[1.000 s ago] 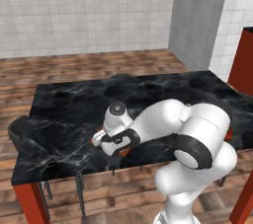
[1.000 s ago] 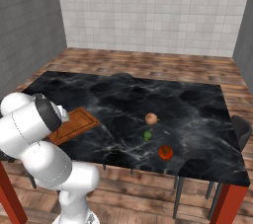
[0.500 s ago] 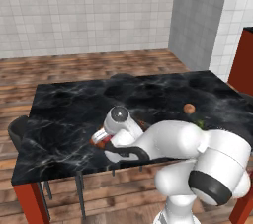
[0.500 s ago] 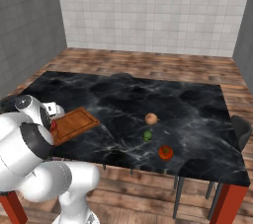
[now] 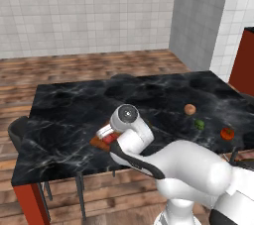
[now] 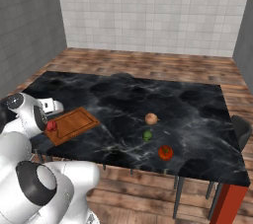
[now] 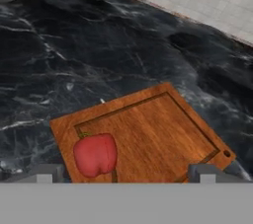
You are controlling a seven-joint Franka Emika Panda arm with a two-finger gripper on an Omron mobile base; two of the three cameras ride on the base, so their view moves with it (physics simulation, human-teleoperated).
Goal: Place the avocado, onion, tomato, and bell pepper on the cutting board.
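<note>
One of the four pieces is done, by the look of it: a red bell pepper (image 7: 95, 154) lies on the cutting board (image 7: 148, 134), close to the board's near corner and inside its darker groove. Three pieces are left, so the job stands at about a quarter finished.

The hand (image 7: 126, 172) hangs above the board's near edge with its fingers spread as wide as they go and nothing between them. In the hand view the two grey fingertips (image 7: 47, 172) stand well apart, and the pepper sits on the wood just beyond the left one, free of any grip. I judge it has been let go and is resting on its own.

The other three lie together well away from the hand, across a bare stretch of the dark marble surface (image 6: 123, 99). Seen from the right base view, the onion (image 6: 151, 118) is the nearest of them to the board, the avocado (image 6: 147, 135) lies just beside it toward the robot's edge, and the tomato (image 6: 165, 152) is farthest out, near that same edge. None of them touches another, and all sit clear of the board.

The next step, as I read it, is to lift off the board and carry the empty hand over to that cluster; the onion looks like the shortest reach
</note>
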